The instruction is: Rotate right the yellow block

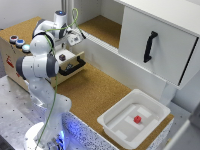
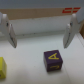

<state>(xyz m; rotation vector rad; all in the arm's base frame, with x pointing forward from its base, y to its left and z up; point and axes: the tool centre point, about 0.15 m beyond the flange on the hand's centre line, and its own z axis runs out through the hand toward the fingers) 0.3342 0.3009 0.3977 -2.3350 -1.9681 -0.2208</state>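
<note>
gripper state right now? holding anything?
Gripper: open, fingers spread wide with nothing between them. Yellow block and purple block sit below, untouched.

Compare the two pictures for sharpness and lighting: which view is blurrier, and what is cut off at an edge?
Wrist view: soft all over, evenly lit; the purple block casts a faint shadow, the yellow block is cropped by the edge, and the hand fingers look smeared. Exterior view: also low in detail, with blue glow at the arm's base.
</note>
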